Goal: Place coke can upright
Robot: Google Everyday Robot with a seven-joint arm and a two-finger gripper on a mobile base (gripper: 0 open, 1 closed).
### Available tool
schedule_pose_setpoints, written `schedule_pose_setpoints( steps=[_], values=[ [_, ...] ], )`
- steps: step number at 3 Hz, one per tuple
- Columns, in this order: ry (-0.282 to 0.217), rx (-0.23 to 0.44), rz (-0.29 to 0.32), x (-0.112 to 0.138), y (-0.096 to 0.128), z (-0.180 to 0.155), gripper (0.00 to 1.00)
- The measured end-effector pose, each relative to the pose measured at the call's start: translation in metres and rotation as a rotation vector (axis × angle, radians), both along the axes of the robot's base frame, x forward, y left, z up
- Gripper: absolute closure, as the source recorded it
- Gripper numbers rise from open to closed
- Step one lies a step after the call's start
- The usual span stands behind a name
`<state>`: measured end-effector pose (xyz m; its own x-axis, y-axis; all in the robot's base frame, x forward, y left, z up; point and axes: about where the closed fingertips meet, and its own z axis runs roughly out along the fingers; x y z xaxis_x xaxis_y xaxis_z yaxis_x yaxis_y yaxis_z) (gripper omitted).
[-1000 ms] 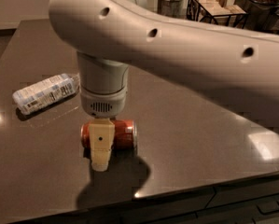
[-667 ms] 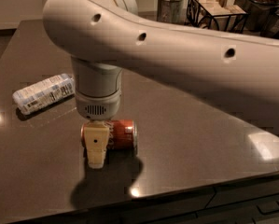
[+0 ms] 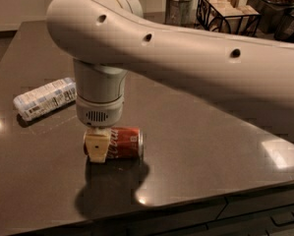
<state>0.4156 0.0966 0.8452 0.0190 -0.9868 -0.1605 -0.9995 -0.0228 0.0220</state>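
Note:
The coke can [image 3: 126, 142] is red with white script and lies on its side on the dark table [image 3: 200, 132], near the front edge. My gripper [image 3: 99, 149] hangs straight down from the big white arm [image 3: 186, 48] and sits low over the can's left end, hiding that end. The can's right end shows beyond the gripper. The can rests on the table.
A clear plastic bottle [image 3: 45, 98] with a printed label lies on its side at the left. At the back right stand a cup of white items [image 3: 178, 4] and a black wire basket [image 3: 227, 11]. The table's front edge runs just below the can.
The arm has shifted a little to the left and the gripper has come down lower over the can's left end. The can lies in the same place.

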Motion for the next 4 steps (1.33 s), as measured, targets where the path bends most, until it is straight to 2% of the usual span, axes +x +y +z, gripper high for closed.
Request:
schedule_pose_setpoints(
  steps=[1, 2, 3, 4],
  values=[
    [0.008, 0.114, -0.005, 0.013, -0.005, 0.020, 0.84],
    [-0.002, 0.287, -0.004, 0.037, -0.016, 0.054, 1.00],
    [-0.037, 0.486, 0.009, 0.057, -0.025, 0.086, 1.00],
    [-0.113, 0.686, -0.011, 0.076, -0.038, 0.108, 1.00]
  ],
)
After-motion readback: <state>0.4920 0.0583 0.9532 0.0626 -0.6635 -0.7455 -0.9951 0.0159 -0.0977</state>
